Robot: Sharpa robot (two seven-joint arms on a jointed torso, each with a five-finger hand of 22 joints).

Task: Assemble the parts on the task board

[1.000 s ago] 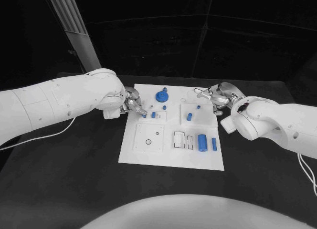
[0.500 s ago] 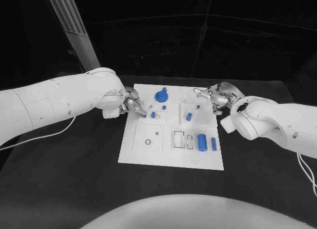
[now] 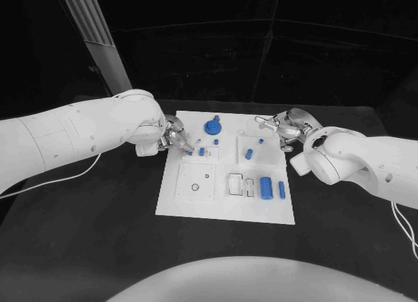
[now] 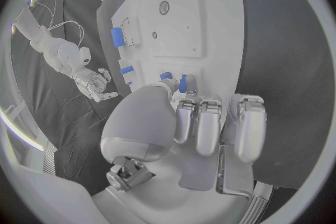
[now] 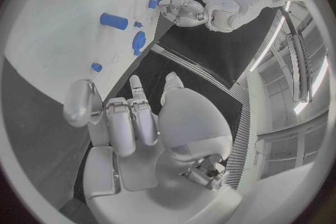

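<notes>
Your left hand (image 3: 173, 139) sits at the task board's (image 3: 218, 211) left edge, thumb and fingers pinched on a small blue part (image 4: 183, 83), which stands upright just beside a second small peg (image 3: 202, 151); this hand is clearly the nearer one. Your right hand (image 3: 283, 129) hovers over the board's far right corner, fingers apart, holding nothing. You can't make out whether the pinched part is seated, since the fingers hide its base.
</notes>
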